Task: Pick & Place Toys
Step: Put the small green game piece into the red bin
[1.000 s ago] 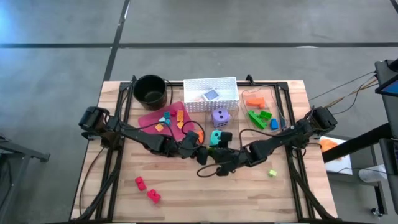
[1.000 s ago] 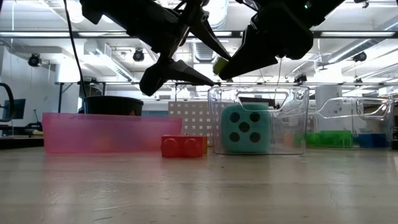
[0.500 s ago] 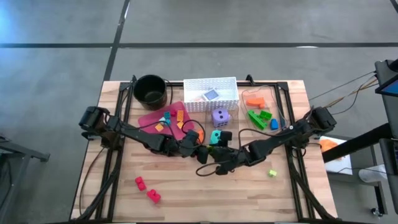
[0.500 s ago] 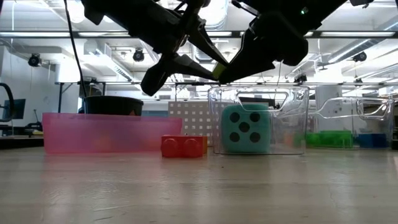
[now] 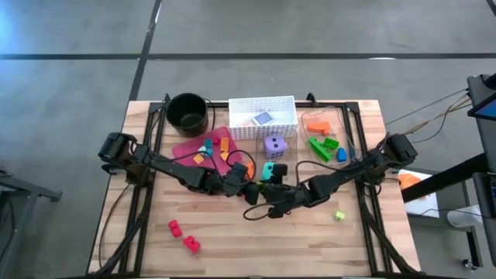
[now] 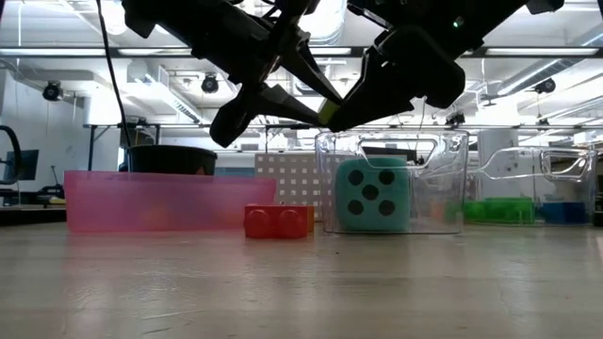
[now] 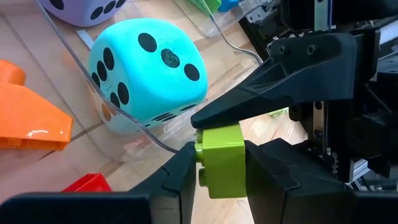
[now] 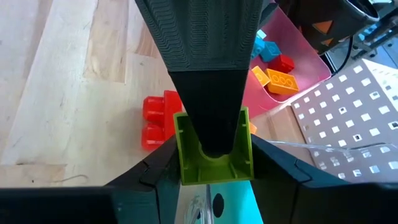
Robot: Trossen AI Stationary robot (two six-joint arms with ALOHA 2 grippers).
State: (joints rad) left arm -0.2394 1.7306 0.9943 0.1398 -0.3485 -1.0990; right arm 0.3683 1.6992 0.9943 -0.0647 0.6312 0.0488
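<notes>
A lime-green brick (image 7: pixel 221 158) hangs above the table's middle, between both grippers; it also shows in the low view (image 6: pixel 327 113). My left gripper (image 7: pixel 219 180) and my right gripper (image 8: pixel 214 174) meet tip to tip there, each shut on it. In the high view the arms hide this brick. A teal die (image 5: pixel 270 170) and a purple die (image 5: pixel 274 145) stand just beyond them. Two red bricks (image 5: pixel 183 236) lie near the front left, and another lime brick (image 5: pixel 339 215) lies to the right. My left gripper pinches the green brick's studded face and hollow underside between its two fingers, coming roughly level from the table's left. The brick is lifted clear of the table. My right gripper pinches the same brick by two side walls (image 8: pixel 181 155) between its two fingers, coming from the table's right. The brick's hollow underside (image 8: pixel 214 165) faces its camera, partly covered by the left gripper's finger (image 8: pixel 211 74).
A pink tray (image 5: pixel 186 147) with small bricks, a white perforated basket (image 5: pixel 279 105) and a black pot (image 5: pixel 187 112) stand at the back. A clear bin (image 5: pixel 346 128) with green, orange and blue bricks is at the back right. A red brick (image 6: pixel 275 221) shows in the low view.
My right gripper has moved the green brick slightly toward the table's left and a little down, in between my left gripper's fingers. My left gripper's fingers have closed in on the brick.
</notes>
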